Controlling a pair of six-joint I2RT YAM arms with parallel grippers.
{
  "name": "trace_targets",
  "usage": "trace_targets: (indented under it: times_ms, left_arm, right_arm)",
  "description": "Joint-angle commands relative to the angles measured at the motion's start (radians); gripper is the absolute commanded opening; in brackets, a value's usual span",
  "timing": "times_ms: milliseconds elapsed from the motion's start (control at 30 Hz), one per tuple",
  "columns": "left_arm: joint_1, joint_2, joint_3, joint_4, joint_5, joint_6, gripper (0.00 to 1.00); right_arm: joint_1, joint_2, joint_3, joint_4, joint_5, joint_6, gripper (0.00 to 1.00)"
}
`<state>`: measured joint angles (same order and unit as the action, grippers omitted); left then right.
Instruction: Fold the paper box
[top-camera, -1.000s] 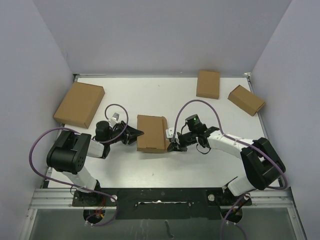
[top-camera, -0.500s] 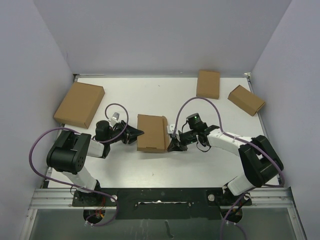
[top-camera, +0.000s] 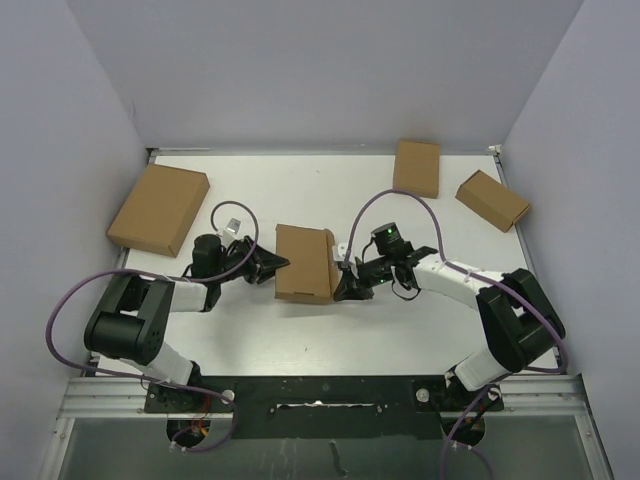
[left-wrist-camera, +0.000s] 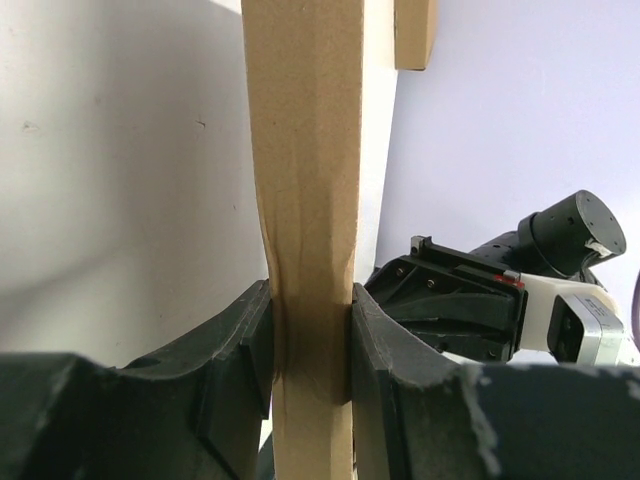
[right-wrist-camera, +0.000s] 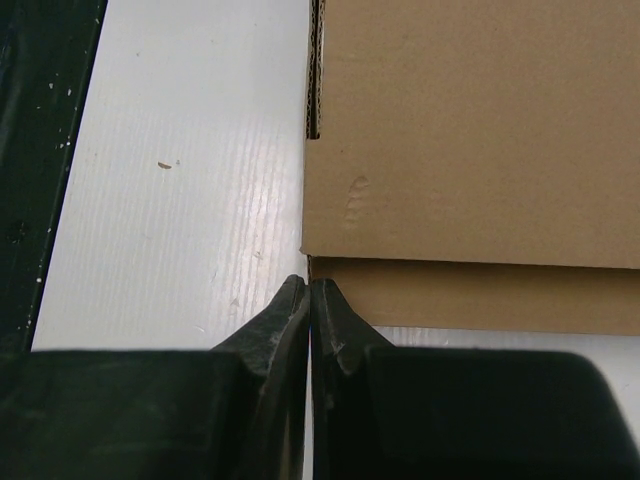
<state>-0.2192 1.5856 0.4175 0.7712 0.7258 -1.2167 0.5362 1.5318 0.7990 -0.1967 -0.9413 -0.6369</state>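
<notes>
The brown cardboard paper box (top-camera: 303, 264) is held up over the middle of the white table (top-camera: 400, 325). We note the left gripper (left-wrist-camera: 310, 345) clamped on its edge; the right gripper (right-wrist-camera: 309, 288), jaws together, stays at the box's corner, holding a flap.

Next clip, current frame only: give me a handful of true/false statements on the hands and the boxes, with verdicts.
1. The left hand is clamped on an edge of the paper box. True.
2. The right hand stands wide open. False: its fingers are shut together with a thin cardboard flap between them, tips at a corner of the paper box.
3. The larger box lies at the far right. False: it lies at the far left; the two smaller boxes are at the far right.
4. Four cardboard boxes are in view from above. True.
5. The paper box is stacked on the larger box. False: they are apart.
</notes>
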Motion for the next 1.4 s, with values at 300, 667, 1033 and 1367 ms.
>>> trace_targets:
  times_ms: [300, 667, 1033, 1367]
  left_arm:
    - [-0.062, -0.134, 0.176, -0.479, -0.072, 0.314, 0.26]
    - [-0.069, -0.066, 0.312, -0.740, -0.032, 0.584, 0.26]
    - [-0.163, -0.079, 0.437, -0.997, -0.207, 0.791, 0.26]
    - [-0.209, -0.108, 0.411, -0.972, -0.239, 0.905, 0.26]
  right_arm:
    - [0.021, 0.023, 0.072, 0.001, 0.031, -0.024, 0.02]
    - [-0.013, -0.002, 0.117, -0.192, -0.041, -0.193, 0.26]
    - [-0.270, -0.034, 0.089, 0.051, -0.088, 0.195, 0.35]
    - [-0.374, 0.172, 0.139, 0.159, -0.100, 0.494, 0.54]
